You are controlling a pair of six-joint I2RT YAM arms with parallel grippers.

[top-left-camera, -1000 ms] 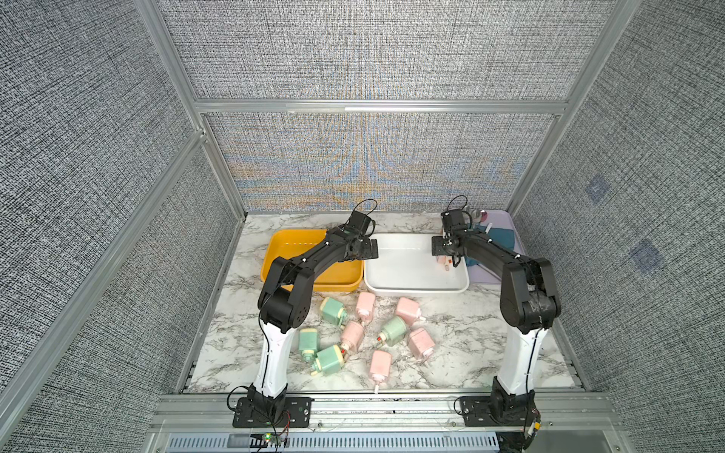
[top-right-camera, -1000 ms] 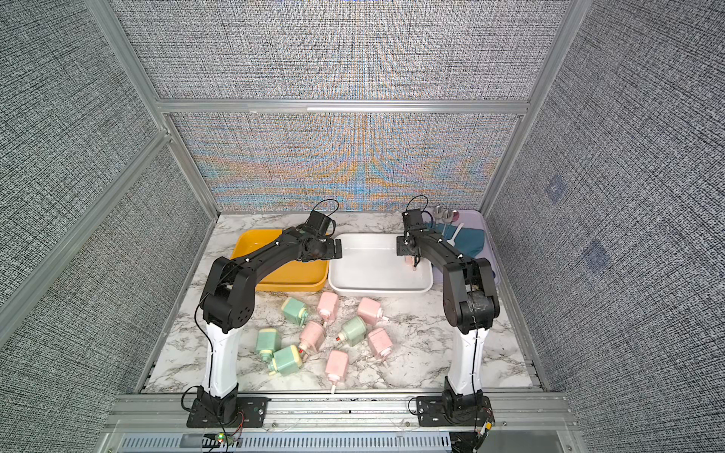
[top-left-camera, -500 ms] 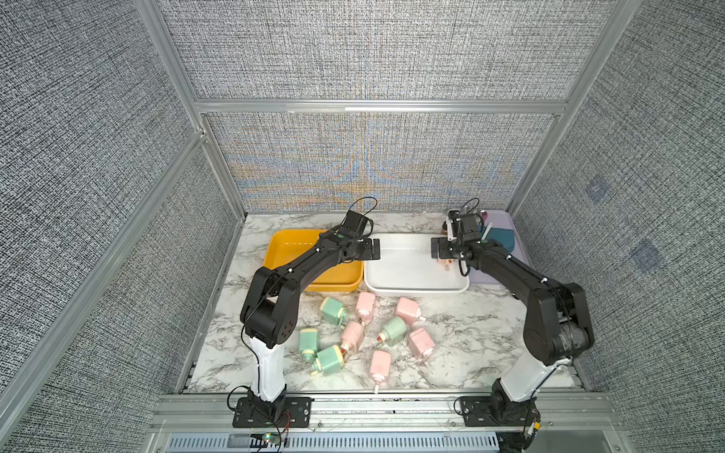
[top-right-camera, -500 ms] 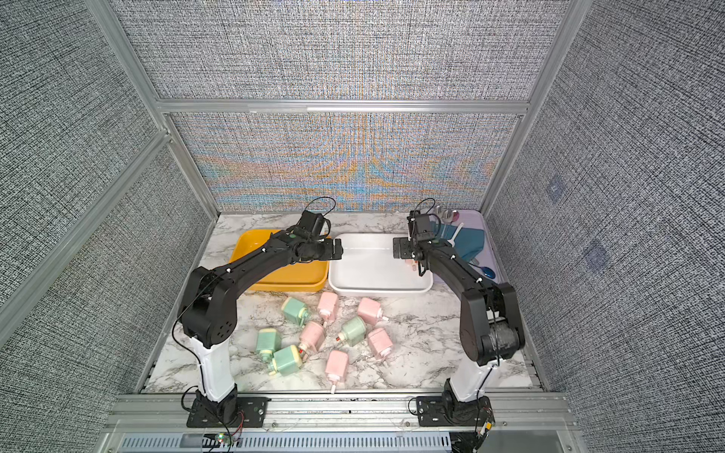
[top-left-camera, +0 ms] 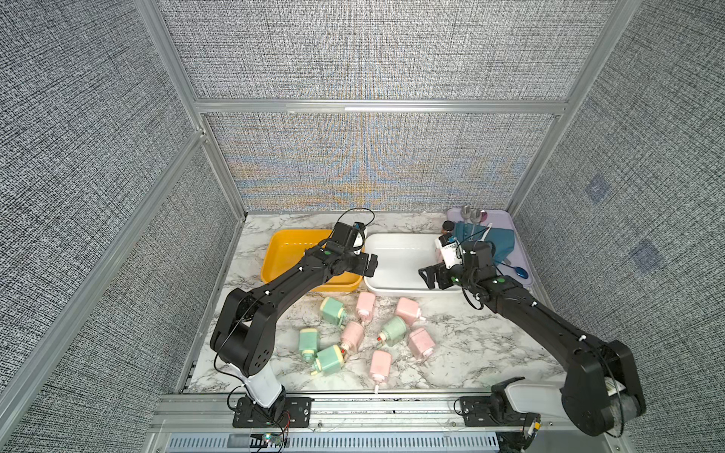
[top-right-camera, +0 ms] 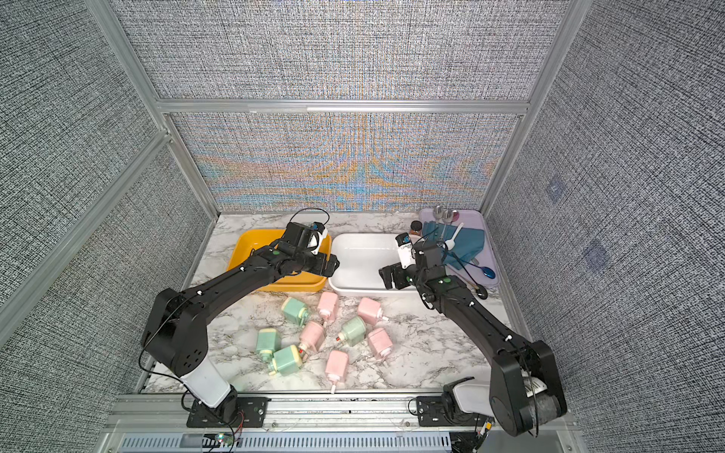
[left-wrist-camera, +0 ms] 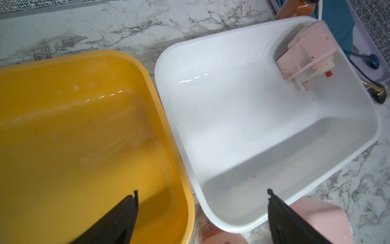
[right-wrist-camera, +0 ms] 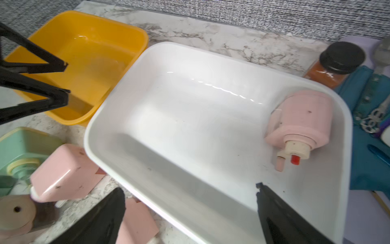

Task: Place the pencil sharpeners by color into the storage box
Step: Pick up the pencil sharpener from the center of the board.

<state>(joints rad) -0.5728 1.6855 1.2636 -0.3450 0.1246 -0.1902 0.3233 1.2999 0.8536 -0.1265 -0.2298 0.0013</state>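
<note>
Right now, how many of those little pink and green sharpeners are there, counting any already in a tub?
Pink sharpeners: 6 (5 on the table, 1 in the white tub)
Green sharpeners: 4, all on the table
Total: 10

My view: a left-hand storage bin (top-left-camera: 271, 255) and a right-hand storage bin (top-left-camera: 400, 251) sit side by side at the back of the worktop (top-left-camera: 470, 345). One pencil sharpener (right-wrist-camera: 301, 118) lies in the right-hand one, in its back right corner. Just behind that corner sits a spice jar (top-left-camera: 447, 227), with a tray (top-left-camera: 500, 215) beyond it. I count nine loose sharpeners (top-left-camera: 394, 329) scattered in front of the bins.
</note>
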